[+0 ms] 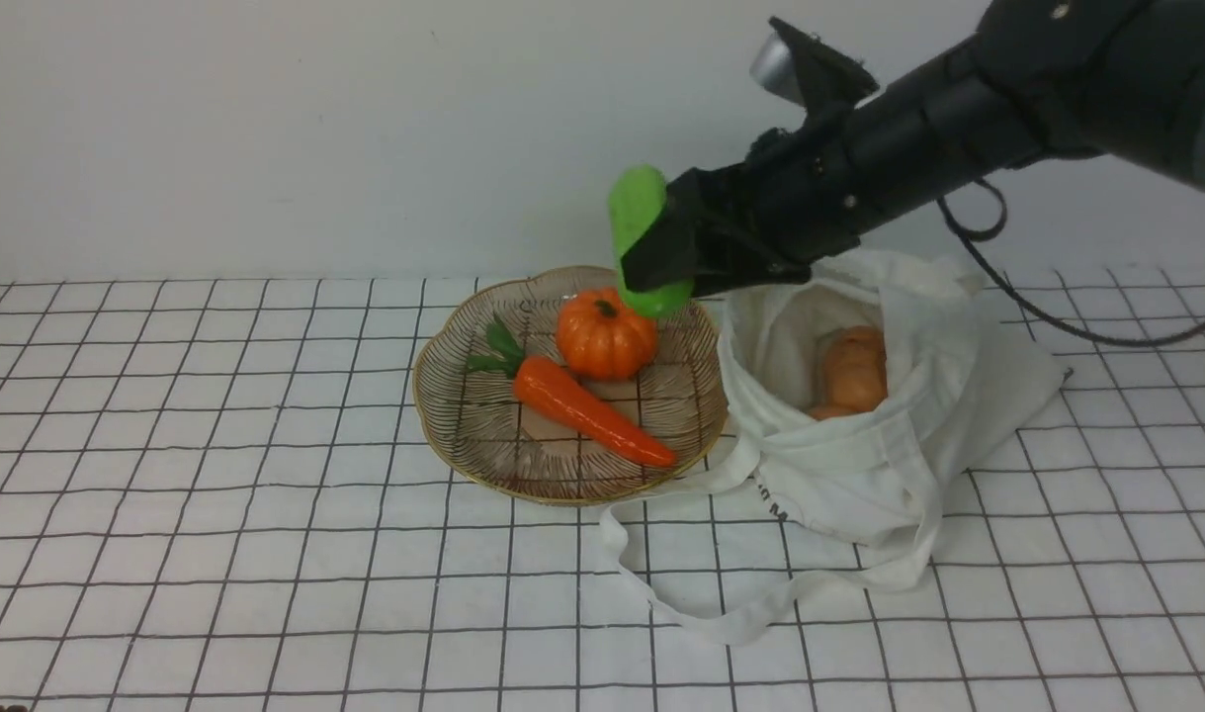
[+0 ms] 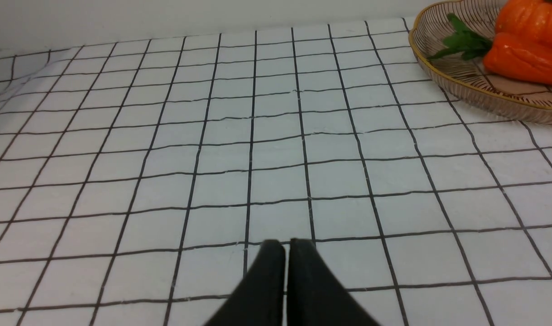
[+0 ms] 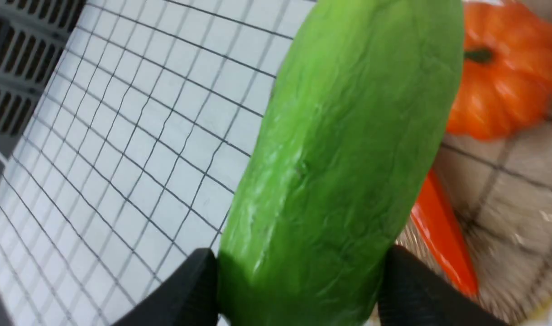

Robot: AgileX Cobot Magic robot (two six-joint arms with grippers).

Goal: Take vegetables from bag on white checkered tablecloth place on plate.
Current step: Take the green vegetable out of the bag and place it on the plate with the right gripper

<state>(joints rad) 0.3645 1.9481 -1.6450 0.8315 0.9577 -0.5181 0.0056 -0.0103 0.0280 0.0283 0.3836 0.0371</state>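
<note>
The right gripper [image 1: 661, 262] pinches the green gourd [image 1: 634, 213], nearly upright, above the plate's [image 1: 426, 415] far edge, just over the pumpkin [image 1: 605, 334]. It should go lower and tip flat onto the bare patch beside the carrot [image 1: 587, 410] before release. The left gripper [image 2: 287, 246] is pressed together.

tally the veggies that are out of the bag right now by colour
green: 1, the gourd, held in the right pincer above the plate
orange: 2, the pumpkin and the carrot, both on the plate
total: 3
</note>
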